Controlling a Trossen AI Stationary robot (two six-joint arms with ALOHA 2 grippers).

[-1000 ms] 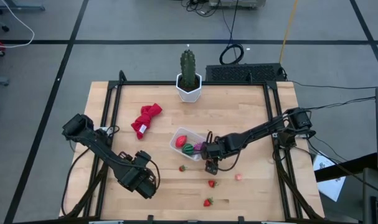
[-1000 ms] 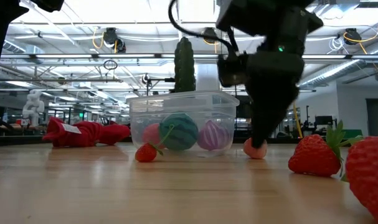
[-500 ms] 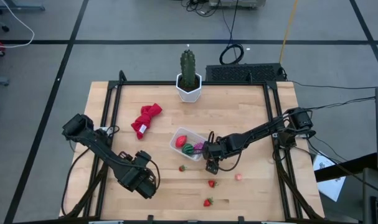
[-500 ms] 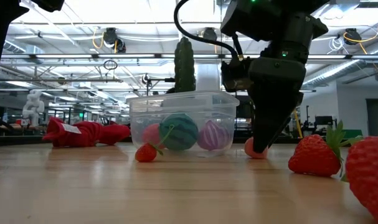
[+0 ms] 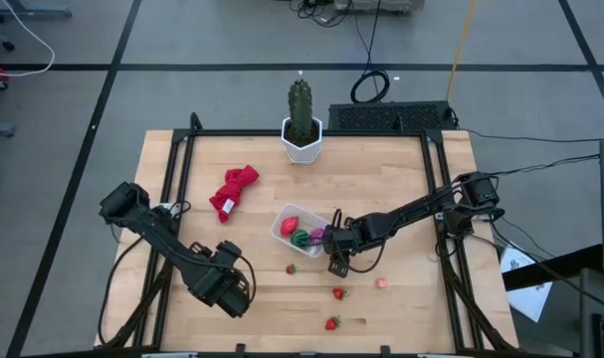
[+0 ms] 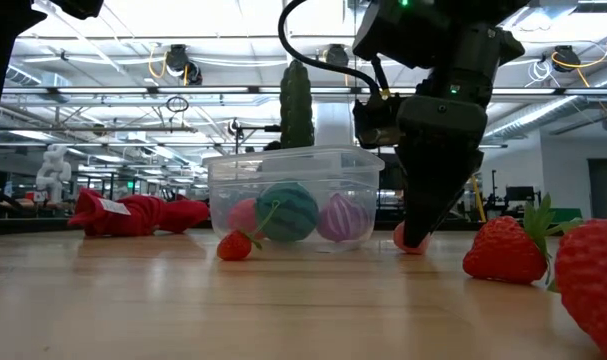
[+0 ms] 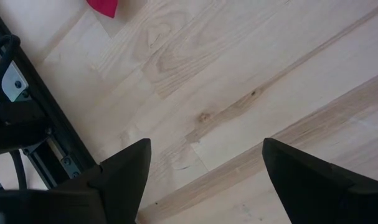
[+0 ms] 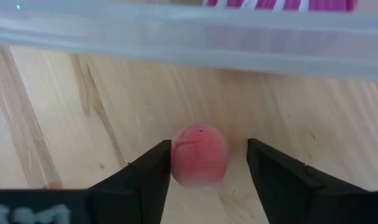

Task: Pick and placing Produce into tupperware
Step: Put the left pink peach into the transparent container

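Clear tupperware [image 5: 287, 228] w/ 3 produce balls [image 6: 287, 211], strawberries [image 5: 332, 323] outside

Right pincer [image 8: 201, 165] low, open; left pincer [image 7: 204, 165] open.

A red cloth [image 5: 234, 189] lies left of a potted cactus [image 5: 301, 119], perhaps crumpled.

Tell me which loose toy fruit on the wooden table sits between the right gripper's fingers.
The small pink round fruit beside the clear plastic tub; the right gripper straddles it. The red strawberries lie apart.
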